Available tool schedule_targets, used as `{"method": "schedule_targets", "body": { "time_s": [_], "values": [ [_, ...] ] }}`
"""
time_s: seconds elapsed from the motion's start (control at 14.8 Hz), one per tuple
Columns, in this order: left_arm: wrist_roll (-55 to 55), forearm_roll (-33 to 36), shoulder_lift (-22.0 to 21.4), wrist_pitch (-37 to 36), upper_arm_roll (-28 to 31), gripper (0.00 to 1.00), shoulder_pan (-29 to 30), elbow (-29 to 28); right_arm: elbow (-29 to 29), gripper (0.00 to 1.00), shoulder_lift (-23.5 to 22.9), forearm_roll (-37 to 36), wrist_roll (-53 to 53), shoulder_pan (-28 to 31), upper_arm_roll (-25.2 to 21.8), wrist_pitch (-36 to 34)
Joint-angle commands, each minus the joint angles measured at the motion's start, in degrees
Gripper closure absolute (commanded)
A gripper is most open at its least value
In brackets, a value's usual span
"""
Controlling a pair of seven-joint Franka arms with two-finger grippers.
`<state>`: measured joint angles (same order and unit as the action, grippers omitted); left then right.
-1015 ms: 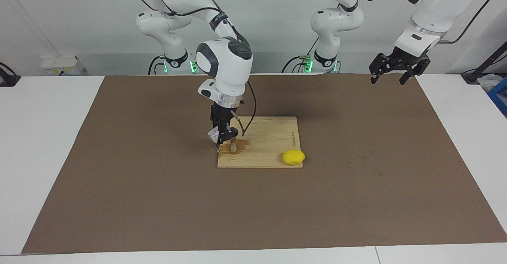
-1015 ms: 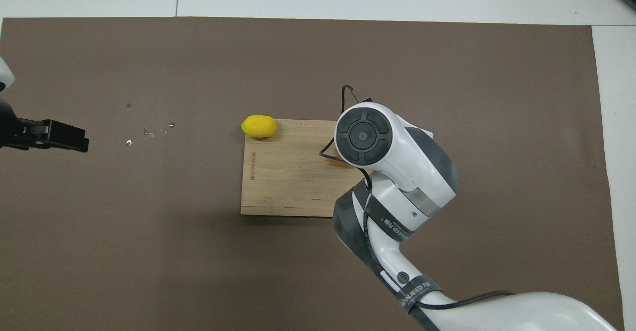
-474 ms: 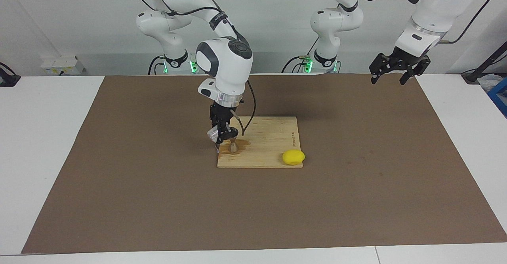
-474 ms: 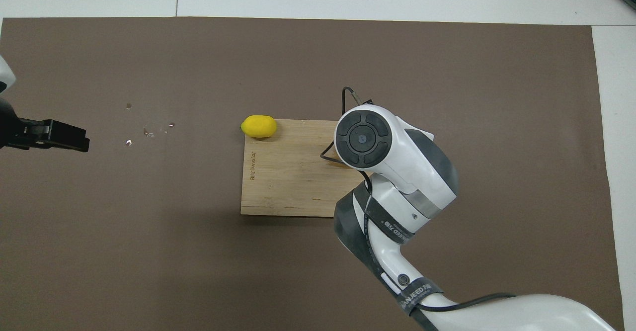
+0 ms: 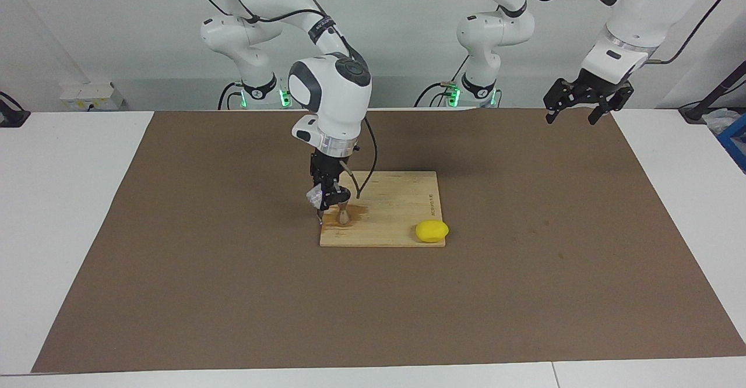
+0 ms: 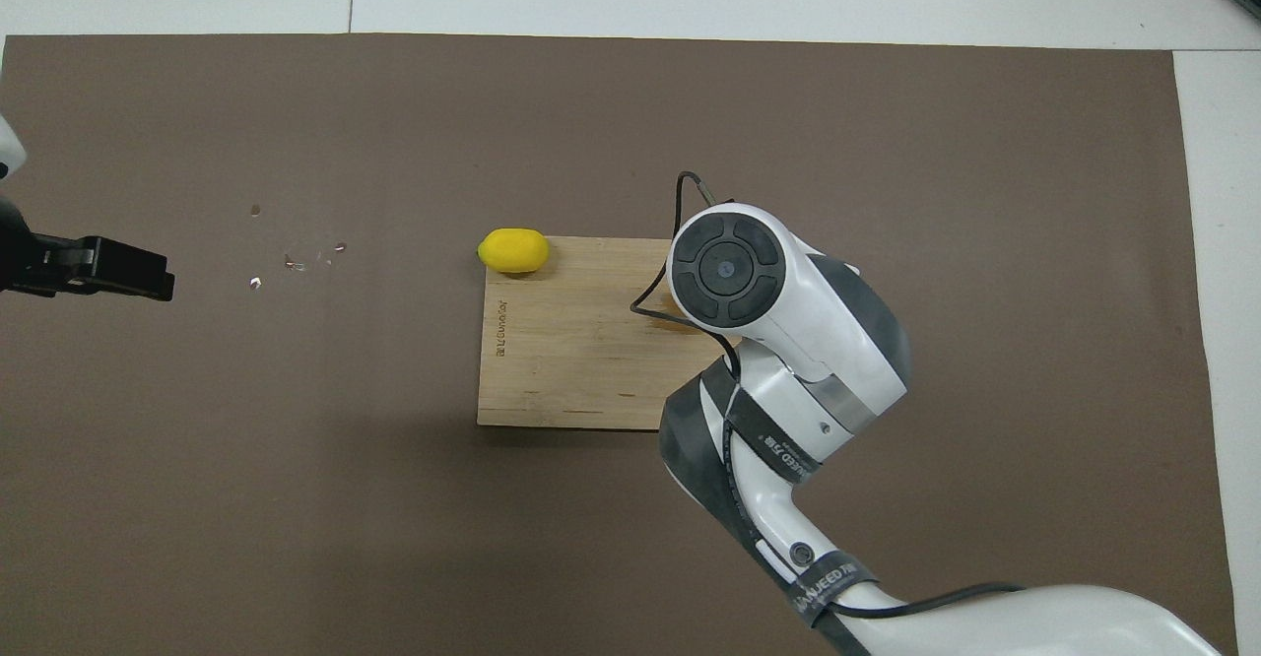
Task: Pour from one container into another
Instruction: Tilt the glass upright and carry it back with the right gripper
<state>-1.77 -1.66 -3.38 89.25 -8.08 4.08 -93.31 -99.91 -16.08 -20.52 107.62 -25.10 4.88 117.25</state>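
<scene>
My right gripper [image 5: 327, 200] reaches down over the corner of the wooden cutting board [image 5: 396, 213] toward the right arm's end, and is shut on the clear glass cup [image 5: 315, 197], held tilted. The steel jigger [image 5: 344, 217] stands on the board just below and beside the cup, in a brown wet patch [image 5: 356, 209]. In the overhead view the right arm's wrist [image 6: 727, 267] hides the cup, the jigger and the gripper. My left gripper [image 5: 572, 115] is open and empty, raised and waiting over the mat's corner near the left arm's base; it also shows in the overhead view [image 6: 108, 268].
A yellow lemon [image 5: 432, 231] lies at the board's corner farther from the robots, toward the left arm's end; it also shows in the overhead view [image 6: 513, 250]. A few small pale flecks [image 6: 296, 262] lie on the brown mat [image 5: 233, 295] between the lemon and the left gripper.
The right arm's wrist has barely moved. The cup stays tilted over the jigger. The left gripper has barely moved.
</scene>
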Motion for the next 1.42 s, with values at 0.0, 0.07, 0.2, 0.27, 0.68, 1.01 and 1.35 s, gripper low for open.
{"method": "schedule_targets", "body": {
  "time_s": [0.0, 0.07, 0.2, 0.27, 0.68, 1.01, 1.35],
  "values": [
    [-0.2, 0.6, -1.2, 0.8, -0.4, 0.0, 0.8, -1.4, 0.1, 1.0, 1.2, 3.5, -0.3, 1.1, 0.4, -0.1],
    [-0.2, 0.6, -1.3, 0.8, -0.5, 0.0, 0.8, -1.3, 0.1, 1.0, 1.2, 3.7, -0.2, 1.3, 0.4, -0.2],
    [-0.2, 0.6, -1.2, 0.8, -0.4, 0.0, 0.8, -1.3, 0.2, 1.0, 1.2, 7.0, -0.3, 1.5, 0.3, -0.1],
    [-0.2, 0.6, -1.2, 0.8, -0.5, 0.0, 0.8, -1.4, 0.3, 1.0, 1.2, 8.3, -0.4, 2.1, 0.2, 0.0],
    [-0.2, 0.6, -1.2, 0.8, -0.4, 0.0, 0.8, -1.3, 0.4, 1.0, 1.1, 19.4, -2.9, 7.1, 0.2, 0.3],
    [-0.2, 0.6, -1.2, 0.8, -0.4, 0.0, 0.8, -1.3, -1.7, 1.0, 1.2, 32.9, -11.4, 14.3, 0.2, 0.6],
    [-0.2, 0.6, -1.3, 0.8, -0.4, 0.0, 0.8, -1.3, -9.1, 1.0, 2.6, 49.2, -26.5, 23.4, 0.2, 0.9]
  ]
}}
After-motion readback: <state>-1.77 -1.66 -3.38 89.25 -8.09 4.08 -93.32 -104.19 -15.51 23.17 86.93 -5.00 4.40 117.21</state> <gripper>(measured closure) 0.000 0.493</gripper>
